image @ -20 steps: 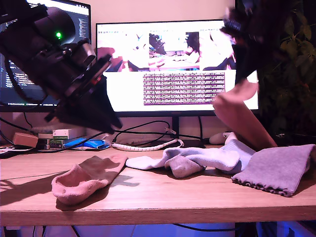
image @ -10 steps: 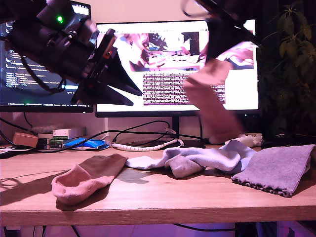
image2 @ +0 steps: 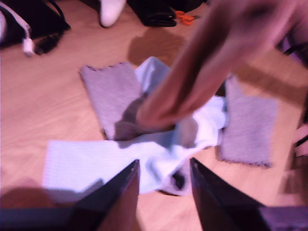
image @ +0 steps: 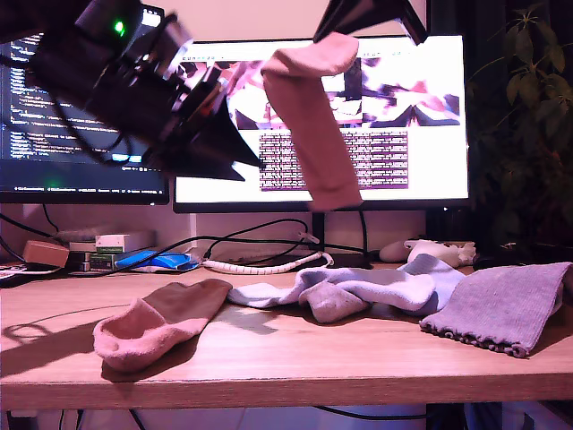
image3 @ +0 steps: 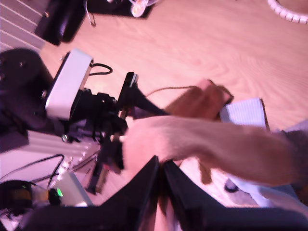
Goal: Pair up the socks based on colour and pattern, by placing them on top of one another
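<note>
High over the bench [image: 269, 367], a pink sock [image: 309, 125] is clamped in my second gripper [image: 363, 22]; my first gripper [image2: 161, 185] is held open; loosely pinched, the sock may be dropped.

Exterior: low, desk-edge, facing monitors; wrists downward (sharing desk [image: 295, 358]).

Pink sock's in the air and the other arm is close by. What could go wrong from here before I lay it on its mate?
1. The carried pink sock dangles from my second end effector by one end only, so it may slip out.
2. My first end effector hangs open right beside the swinging sock; the two could snag or collide.
3. The pink sock on the desk lies close to the pale-blue socks; a loose drop could land across both.
</note>
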You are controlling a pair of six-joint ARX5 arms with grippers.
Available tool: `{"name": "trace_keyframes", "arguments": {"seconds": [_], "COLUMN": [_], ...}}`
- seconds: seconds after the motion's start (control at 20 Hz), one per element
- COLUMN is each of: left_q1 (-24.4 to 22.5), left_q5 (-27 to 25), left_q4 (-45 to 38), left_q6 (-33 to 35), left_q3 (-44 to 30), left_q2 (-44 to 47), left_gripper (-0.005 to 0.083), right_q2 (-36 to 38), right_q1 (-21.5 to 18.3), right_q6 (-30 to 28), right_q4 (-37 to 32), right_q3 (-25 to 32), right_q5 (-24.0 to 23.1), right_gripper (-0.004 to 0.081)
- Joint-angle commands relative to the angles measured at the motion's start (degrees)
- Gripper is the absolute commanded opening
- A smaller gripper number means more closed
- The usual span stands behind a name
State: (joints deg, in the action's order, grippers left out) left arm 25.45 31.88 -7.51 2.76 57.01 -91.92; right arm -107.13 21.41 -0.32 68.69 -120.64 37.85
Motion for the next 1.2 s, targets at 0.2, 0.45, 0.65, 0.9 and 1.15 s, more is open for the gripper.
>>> {"name": "trace_keyframes", "arguments": {"seconds": [0.2, 0.45, 0.65, 0.9, 1.15], "left_q1": [3.04, 3.58, 3.54, 3.54, 3.52], "left_q5": [-0.13, -5.90, -6.49, -0.96, 3.04], "left_q4": [-4.55, -4.70, -5.18, -5.79, -5.70], "left_q6": [8.02, 8.20, 8.24, 8.24, 8.26], "left_q3": [0.02, 0.02, 0.02, 0.02, 0.02], "left_q2": [0.42, 0.42, 0.42, 0.42, 0.42], "left_gripper": [0.0423, 0.0423, 0.0423, 0.0375, 0.0177], "right_q2": [1.36, 1.40, 1.68, 1.70, 1.79], "right_q1": [2.27, 3.58, 4.57, 4.72, 4.68], "right_q6": [0.55, 1.01, 0.98, 0.98, 0.96], "right_q4": [-0.20, -0.13, -0.15, -0.13, -0.15], "right_q3": [-0.24, -0.24, -0.24, -0.24, -0.24], "right_q5": [6.78, 13.46, 14.91, 15.21, 15.17], "right_gripper": [-0.0011, -0.0011, -0.0011, -0.0011, -0.0011]}}
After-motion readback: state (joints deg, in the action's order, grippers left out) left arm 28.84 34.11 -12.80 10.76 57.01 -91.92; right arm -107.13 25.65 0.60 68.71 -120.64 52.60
